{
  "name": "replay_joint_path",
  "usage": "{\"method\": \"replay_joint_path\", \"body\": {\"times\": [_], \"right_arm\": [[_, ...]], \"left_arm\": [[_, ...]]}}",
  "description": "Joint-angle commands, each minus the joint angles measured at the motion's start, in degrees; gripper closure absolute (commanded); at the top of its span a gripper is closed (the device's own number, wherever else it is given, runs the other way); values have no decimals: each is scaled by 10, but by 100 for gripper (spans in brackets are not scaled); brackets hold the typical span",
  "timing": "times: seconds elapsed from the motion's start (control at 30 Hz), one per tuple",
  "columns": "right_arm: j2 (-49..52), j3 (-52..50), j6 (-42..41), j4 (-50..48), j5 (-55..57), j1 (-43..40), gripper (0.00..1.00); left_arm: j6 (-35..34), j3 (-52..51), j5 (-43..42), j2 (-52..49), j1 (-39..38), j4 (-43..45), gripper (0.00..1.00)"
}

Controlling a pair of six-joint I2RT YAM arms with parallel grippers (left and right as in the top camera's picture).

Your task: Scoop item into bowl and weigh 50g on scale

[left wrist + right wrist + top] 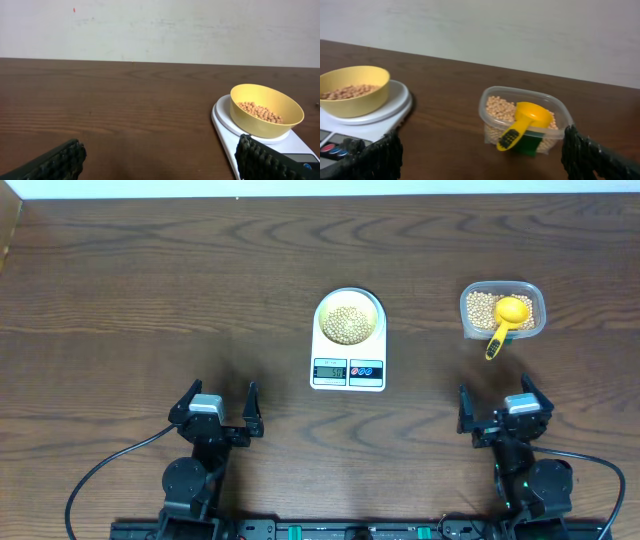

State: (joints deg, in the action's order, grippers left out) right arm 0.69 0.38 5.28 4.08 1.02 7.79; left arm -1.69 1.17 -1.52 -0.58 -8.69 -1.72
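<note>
Both arms were held well above the table at its near edge. The left end effector was released, its jaws spread with nothing between them, and so was the right end effector. The bowl stood on the scale at the middle of the table, with a layer of beans across its bottom. To the right, well apart from it, the clear container held more beans, and the yellow scoop lay in it with its handle over the near rim.

I could not read the display from any view, so I judged the weighing to be at the checking stage. If the figure fell short, I meant to take the scoop with the right arm by its handle. I would carry it level and tip only a few beans at a time over the bowl's centre. Touching the bowl or the platform would upset the reading, so I would keep both arms clear of them.
</note>
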Motion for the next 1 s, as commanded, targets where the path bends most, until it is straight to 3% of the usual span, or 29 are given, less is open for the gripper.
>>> {"method": "replay_joint_path", "body": {"times": [0.0,0.13,0.97], "right_arm": [[-4,-1,2,5,-2,-38,1],[-4,-1,-14,5,-8,-78,1],[-4,-1,1,5,-6,-33,1]], "left_arm": [[-5,-9,11,3,3,-23,2],[-5,-9,11,3,3,-23,2],[-5,-9,11,3,3,-23,3]]}}
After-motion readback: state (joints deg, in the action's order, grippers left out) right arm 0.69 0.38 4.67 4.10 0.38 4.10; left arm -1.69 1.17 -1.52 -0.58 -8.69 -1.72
